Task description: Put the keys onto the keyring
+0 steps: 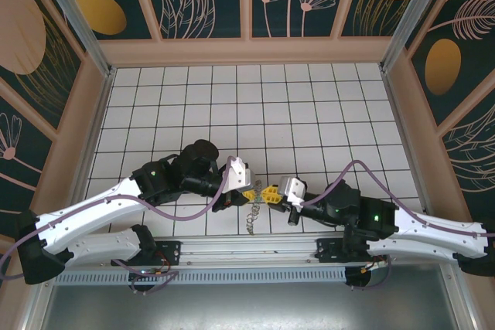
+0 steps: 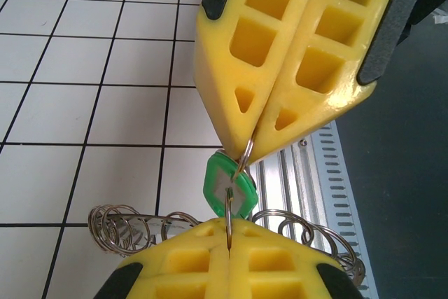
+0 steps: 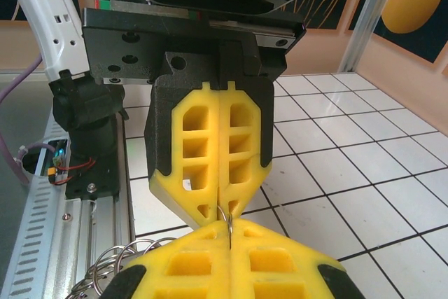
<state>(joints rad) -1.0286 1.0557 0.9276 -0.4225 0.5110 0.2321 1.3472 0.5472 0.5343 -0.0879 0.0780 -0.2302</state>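
Note:
The two yellow grippers meet tip to tip over the near edge of the tiled floor. My left gripper (image 1: 247, 190) (image 2: 229, 234) is shut on a thin silvery ring of the keyring (image 2: 123, 226), whose chain of rings droops on both sides of its fingers and hangs below (image 1: 251, 219). My right gripper (image 1: 270, 193) (image 3: 228, 232) is shut on the small ring at the top of the light-green key (image 2: 225, 185). The key hangs between the two tips. In the right wrist view the left gripper (image 3: 225, 208) comes down from above, and some keyring loops (image 3: 112, 265) lie at lower left.
The slotted aluminium rail (image 2: 329, 173) of the table's near edge runs just under the grippers. The white tiled floor (image 1: 255, 113) stretches away to the patterned walls. Purple cables (image 1: 189, 210) loop along both arms.

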